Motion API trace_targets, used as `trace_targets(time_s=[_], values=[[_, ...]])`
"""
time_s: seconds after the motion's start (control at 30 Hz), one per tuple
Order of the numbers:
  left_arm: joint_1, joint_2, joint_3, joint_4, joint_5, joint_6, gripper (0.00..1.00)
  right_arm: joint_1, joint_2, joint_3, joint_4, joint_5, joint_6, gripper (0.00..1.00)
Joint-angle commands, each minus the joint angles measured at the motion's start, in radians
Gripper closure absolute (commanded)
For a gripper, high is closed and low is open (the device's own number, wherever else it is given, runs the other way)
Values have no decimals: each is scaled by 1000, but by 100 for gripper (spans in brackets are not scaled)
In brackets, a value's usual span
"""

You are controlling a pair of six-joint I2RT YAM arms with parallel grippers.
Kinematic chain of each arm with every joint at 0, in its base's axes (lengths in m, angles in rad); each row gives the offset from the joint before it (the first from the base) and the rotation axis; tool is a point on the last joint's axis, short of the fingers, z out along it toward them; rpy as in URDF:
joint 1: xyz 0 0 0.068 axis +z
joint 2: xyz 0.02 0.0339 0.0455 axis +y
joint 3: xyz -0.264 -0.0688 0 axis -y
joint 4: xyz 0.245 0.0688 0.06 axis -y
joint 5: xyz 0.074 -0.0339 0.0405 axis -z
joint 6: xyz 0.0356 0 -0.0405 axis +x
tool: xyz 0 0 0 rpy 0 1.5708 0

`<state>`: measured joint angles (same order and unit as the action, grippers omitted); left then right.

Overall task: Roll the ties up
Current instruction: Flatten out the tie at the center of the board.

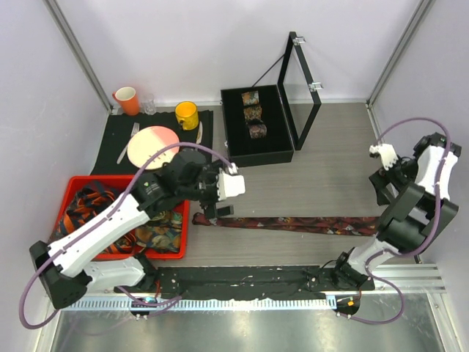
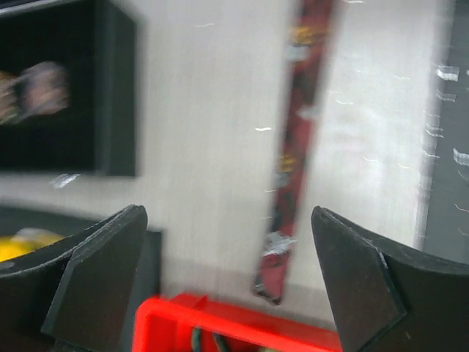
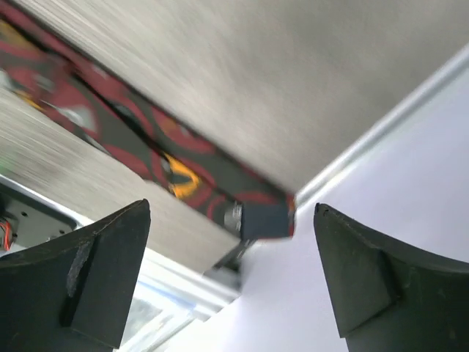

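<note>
The desk [image 1: 337, 161] carries a red bin [image 1: 82, 180] of loose ties [image 1: 95, 209], just to the outer side of the left tool [image 2: 227, 213]. An open black case [image 1: 282, 125] stands beyond that tool, with three rolled ties [image 1: 253, 114] inside. One dark red patterned tie [image 1: 293, 224] lies flat between the two tools. Its narrow end is under the left tool and its wide end is under the right tool [image 3: 231, 205]. Both tools are spread and hold nothing, above the tie and apart from it.
</note>
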<state>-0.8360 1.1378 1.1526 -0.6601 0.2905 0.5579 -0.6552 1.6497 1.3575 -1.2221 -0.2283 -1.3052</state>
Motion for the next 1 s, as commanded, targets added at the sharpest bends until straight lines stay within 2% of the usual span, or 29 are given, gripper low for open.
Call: trace_targets(time_s=[0.0, 0.1, 0.13, 0.23, 0.37, 0.47, 0.6, 0.63, 0.77, 0.83, 0.9, 0.97], values=[[-26, 86, -4, -148, 136, 91, 0, 157, -97, 35, -255, -290, -175, 1], [-5, 141, -11, -150, 47, 106, 0, 302, -172, -62, -212, -246, -103, 1], [6, 157, -19, -163, 45, 126, 0, 392, -204, -134, -176, -189, -94, 0], [55, 172, -54, -147, 56, 148, 0, 595, -247, -299, 13, -86, 67, 0], [101, 200, -114, -122, 44, 184, 1, 724, -280, -438, 165, 0, 141, 4], [139, 229, -160, -107, 32, 237, 4, 770, -283, -523, 248, 52, 153, 7], [153, 284, -179, -90, 26, 283, 9, 760, -242, -619, 347, 147, 101, 19], [153, 292, -176, -82, 26, 286, 10, 744, -234, -624, 352, 152, 89, 27], [155, 342, -163, -73, 52, 297, 16, 630, -183, -617, 358, 164, 3, 40], [149, 370, -159, -61, 70, 295, 25, 557, -160, -603, 358, 176, -58, 50], [132, 390, -159, -46, 65, 292, 33, 517, -150, -600, 360, 190, -121, 55], [109, 419, -156, -23, 56, 271, 37, 467, -136, -601, 366, 205, -158, 57]])
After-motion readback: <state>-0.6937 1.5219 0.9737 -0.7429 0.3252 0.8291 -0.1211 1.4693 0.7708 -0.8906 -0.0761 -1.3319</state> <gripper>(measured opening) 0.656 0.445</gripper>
